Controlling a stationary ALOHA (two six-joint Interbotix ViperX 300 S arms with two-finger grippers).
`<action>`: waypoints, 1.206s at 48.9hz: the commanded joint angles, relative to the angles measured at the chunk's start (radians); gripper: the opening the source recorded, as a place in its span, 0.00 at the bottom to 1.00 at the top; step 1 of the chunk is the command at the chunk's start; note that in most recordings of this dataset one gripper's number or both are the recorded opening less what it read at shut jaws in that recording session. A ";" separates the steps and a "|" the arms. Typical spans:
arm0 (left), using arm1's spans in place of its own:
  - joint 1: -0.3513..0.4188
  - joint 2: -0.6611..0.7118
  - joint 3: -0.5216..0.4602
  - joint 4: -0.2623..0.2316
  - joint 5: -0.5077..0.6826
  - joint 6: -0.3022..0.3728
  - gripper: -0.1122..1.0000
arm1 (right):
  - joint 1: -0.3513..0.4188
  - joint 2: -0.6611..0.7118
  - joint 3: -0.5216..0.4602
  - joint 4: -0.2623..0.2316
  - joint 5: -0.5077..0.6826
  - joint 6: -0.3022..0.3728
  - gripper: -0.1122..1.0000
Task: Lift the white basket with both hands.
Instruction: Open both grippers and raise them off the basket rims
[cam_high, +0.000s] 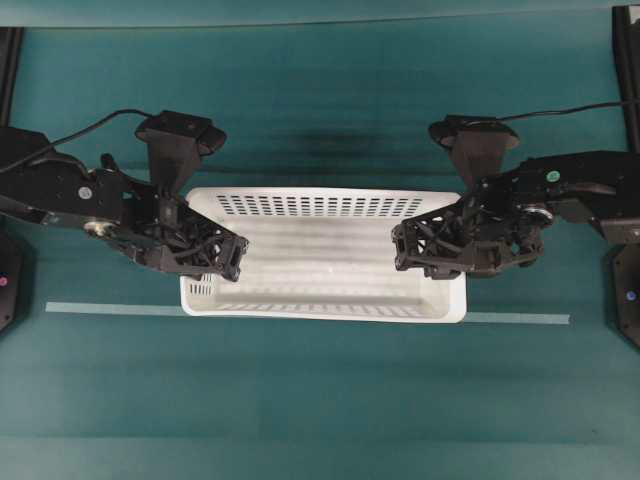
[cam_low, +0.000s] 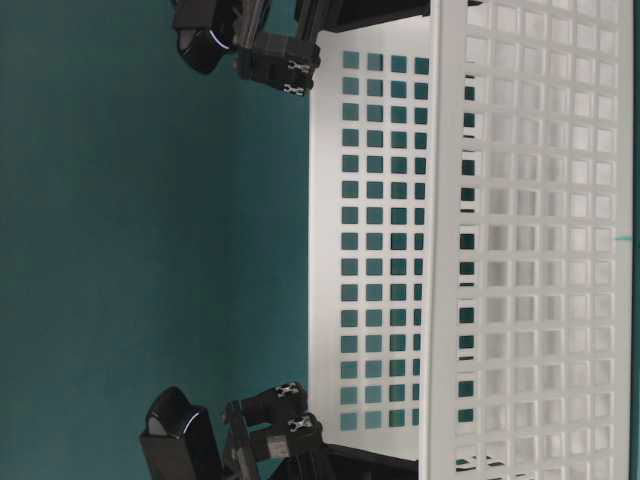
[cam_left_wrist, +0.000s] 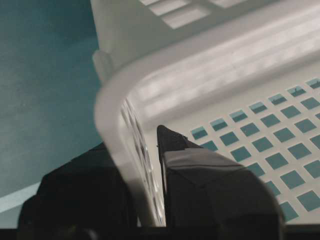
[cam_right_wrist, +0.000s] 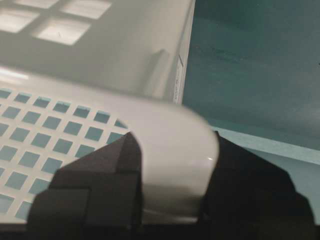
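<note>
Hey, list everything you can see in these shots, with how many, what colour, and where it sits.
white basket: one, white, slotted walls, mid-table between the arms.
tape strip: one, pale, runs across the table along the basket's near side.
table: one, teal surface.
left claw: one, black, shut on the basket's left end wall.
right claw: one, black, shut on the basket's right end wall.

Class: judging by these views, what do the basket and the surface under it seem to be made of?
Basket: looks like moulded white plastic, smooth with a slight sheen; its rounded rolled rim and even grid of slots point that way. Surface: matte teal, perhaps cloth or a mat; no glare, faint streaks. The views leave its exact material open.
</note>
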 joint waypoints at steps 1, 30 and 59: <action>-0.023 0.014 -0.005 0.005 -0.003 0.012 0.16 | 0.018 0.038 -0.012 0.000 -0.023 -0.057 0.28; -0.018 0.009 0.009 0.005 -0.018 -0.005 0.16 | 0.017 0.032 0.035 0.026 -0.104 -0.118 0.28; -0.012 0.002 0.038 0.005 -0.118 0.003 0.64 | -0.008 0.000 0.097 -0.008 -0.212 -0.129 0.91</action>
